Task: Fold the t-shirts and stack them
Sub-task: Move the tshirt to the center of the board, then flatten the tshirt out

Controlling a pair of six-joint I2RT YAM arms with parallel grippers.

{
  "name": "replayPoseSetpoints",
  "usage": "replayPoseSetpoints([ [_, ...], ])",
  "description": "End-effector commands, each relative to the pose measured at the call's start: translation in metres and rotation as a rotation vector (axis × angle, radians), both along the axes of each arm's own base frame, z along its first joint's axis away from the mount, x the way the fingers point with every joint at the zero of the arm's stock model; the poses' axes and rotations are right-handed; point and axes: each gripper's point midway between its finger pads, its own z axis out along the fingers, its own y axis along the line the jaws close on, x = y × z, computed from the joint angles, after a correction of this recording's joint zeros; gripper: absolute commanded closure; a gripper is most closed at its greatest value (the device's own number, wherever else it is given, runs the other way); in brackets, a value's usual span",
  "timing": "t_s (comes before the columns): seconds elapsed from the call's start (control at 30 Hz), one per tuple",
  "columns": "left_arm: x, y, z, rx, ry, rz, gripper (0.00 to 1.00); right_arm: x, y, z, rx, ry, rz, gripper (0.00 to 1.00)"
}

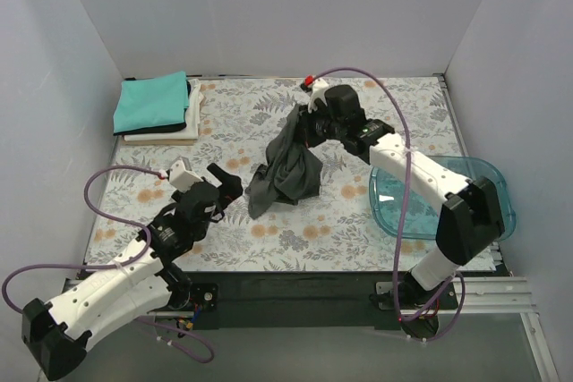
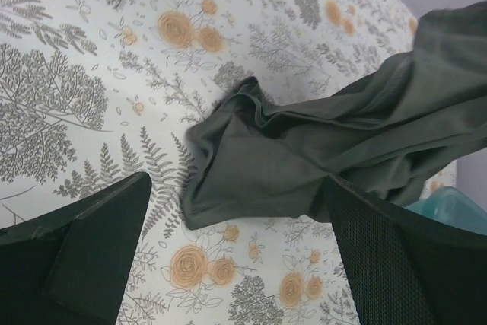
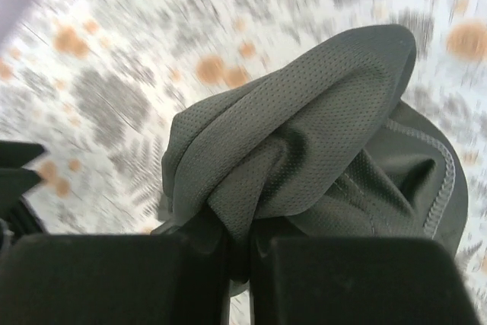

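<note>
At table centre, charcoal t-shirt pinched in right gripper

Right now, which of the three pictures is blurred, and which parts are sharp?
Right wrist view: the floral tablecloth is smeared, while the grey shirt pinched in the right claw is sharp. Left wrist view: the tablecloth is mostly sharp, while the lifted part of the grey shirt is blurred. Top external view: even light, soft shadows, no glare.

Four t-shirts are in view: one dark charcoal-grey shirt and three in a folded pile (a teal shirt on top, a black shirt showing only an edge, a cream-white shirt lowest). There is one translucent blue-green tub. There are two robot arms, the left arm and the right arm.
</note>
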Motion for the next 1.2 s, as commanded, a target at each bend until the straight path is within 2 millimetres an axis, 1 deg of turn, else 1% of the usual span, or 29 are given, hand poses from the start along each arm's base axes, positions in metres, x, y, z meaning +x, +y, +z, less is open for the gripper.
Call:
replayPoseSetpoints([
  [0.0, -0.01, 0.001, -0.038, 0.031, 0.125, 0.012, 0.03, 0.002, -0.009, -0.063, -0.082, 0.102, -0.052, 0.88],
  [0.03, -0.012, -0.001, -0.044, 0.033, 0.145, 0.005, 0.03, 0.002, -0.013, -0.085, -0.121, 0.132, -0.062, 0.84],
  [0.07, -0.013, -0.003, -0.05, 0.033, 0.165, -0.005, 0.03, 0.0, -0.024, -0.107, -0.169, 0.156, -0.098, 0.81],
  [0.1, -0.016, -0.008, -0.058, 0.028, 0.192, -0.028, 0.03, -0.001, -0.029, -0.117, -0.193, 0.169, -0.112, 0.76],
  [0.17, -0.02, -0.013, -0.073, 0.033, 0.239, -0.051, 0.03, 0.001, -0.044, -0.126, -0.235, 0.159, -0.17, 0.66],
  [0.2, -0.023, -0.014, -0.08, 0.035, 0.258, -0.061, 0.03, -0.004, -0.053, -0.136, -0.261, 0.168, -0.192, 0.57],
  [0.23, -0.026, -0.02, -0.085, 0.025, 0.281, -0.091, 0.03, -0.006, -0.059, -0.126, -0.257, 0.143, -0.215, 0.51],
  [0.27, -0.028, -0.022, -0.091, 0.03, 0.302, -0.102, 0.03, -0.003, -0.071, -0.125, -0.283, 0.119, -0.271, 0.45],
  [0.3, -0.028, -0.027, -0.093, 0.017, 0.303, -0.117, 0.03, -0.006, -0.079, -0.126, -0.293, 0.113, -0.293, 0.3],
  [0.33, -0.031, -0.029, -0.1, 0.018, 0.322, -0.14, 0.04, -0.009, -0.086, -0.109, -0.272, 0.076, -0.314, 0.18],
  [0.37, -0.032, -0.03, -0.104, 0.022, 0.334, -0.144, 0.04, -0.009, -0.093, -0.102, -0.271, 0.051, -0.345, 0.07],
  [0.4, -0.031, -0.034, -0.105, 0.014, 0.331, -0.155, 0.07, -0.01, -0.098, -0.094, -0.262, 0.03, -0.364, 0.02],
  [0.43, -0.032, -0.037, -0.107, 0.016, 0.338, -0.176, 0.09, -0.016, -0.105, -0.079, -0.237, -0.003, -0.383, 0.02],
  [0.47, -0.031, -0.039, -0.107, 0.012, 0.335, -0.183, 0.1, -0.016, -0.113, -0.071, -0.233, -0.029, -0.416, 0.02],
  [0.5, -0.029, -0.042, -0.108, 0.01, 0.333, -0.189, 0.16, -0.018, -0.118, -0.062, -0.216, -0.047, -0.435, 0.02],
  [0.53, -0.029, -0.044, -0.11, 0.013, 0.335, -0.199, 0.18, -0.024, -0.125, -0.048, -0.181, -0.076, -0.456, 0.02],
  [0.57, -0.026, -0.048, -0.108, 0.007, 0.323, -0.209, 0.2, -0.026, -0.13, -0.043, -0.171, -0.091, -0.472, 0.02],
  [0.6, -0.026, -0.048, -0.114, 0.021, 0.337, -0.209, 0.24, -0.031, -0.133, -0.028, -0.13, -0.124, -0.478, 0.02],
  [0.63, -0.025, -0.049, -0.116, 0.026, 0.34, -0.21, 0.25, -0.034, -0.136, -0.024, -0.114, -0.135, -0.489, 0.02],
  [0.67, -0.023, -0.05, -0.117, 0.031, 0.339, -0.211, 0.25, -0.037, -0.141, -0.03, -0.12, -0.134, -0.5, 0.02],
  [0.7, -0.022, -0.05, -0.123, 0.048, 0.356, -0.208, 0.26, -0.04, -0.145, -0.021, -0.093, -0.159, -0.511, 0.02],
  [0.77, -0.018, -0.052, -0.125, 0.067, 0.365, -0.209, 0.28, -0.043, -0.154, -0.026, -0.1, -0.167, -0.54, 0.02],
  [0.8, -0.017, -0.051, -0.128, 0.092, 0.369, -0.211, 0.28, -0.045, -0.156, -0.023, -0.093, -0.178, -0.543, 0.02],
  [0.87, -0.012, -0.045, -0.134, 0.133, 0.38, -0.171, 0.32, -0.048, -0.159, -0.026, -0.109, -0.19, -0.531, 0.02],
  [0.9, -0.012, -0.043, -0.14, 0.149, 0.393, -0.161, 0.36, -0.049, -0.158, -0.026, -0.113, -0.197, -0.513, 0.02],
  [1.0, -0.008, -0.048, -0.145, 0.165, 0.414, -0.164, 0.42, -0.051, -0.158, -0.028, -0.117, -0.206, -0.501, 0.02],
  [1.03, -0.004, -0.058, -0.154, 0.168, 0.438, -0.189, 0.69, -0.052, -0.153, -0.03, -0.134, -0.215, -0.453, 0.02],
  [1.1, -0.003, -0.063, -0.153, 0.173, 0.443, -0.213, 0.99, -0.06, -0.123, -0.026, -0.113, -0.23, -0.262, 0.03],
  [1.17, -0.003, -0.058, -0.15, 0.176, 0.433, -0.192, 1.0, -0.063, -0.095, -0.019, -0.113, -0.253, -0.084, 0.04],
])
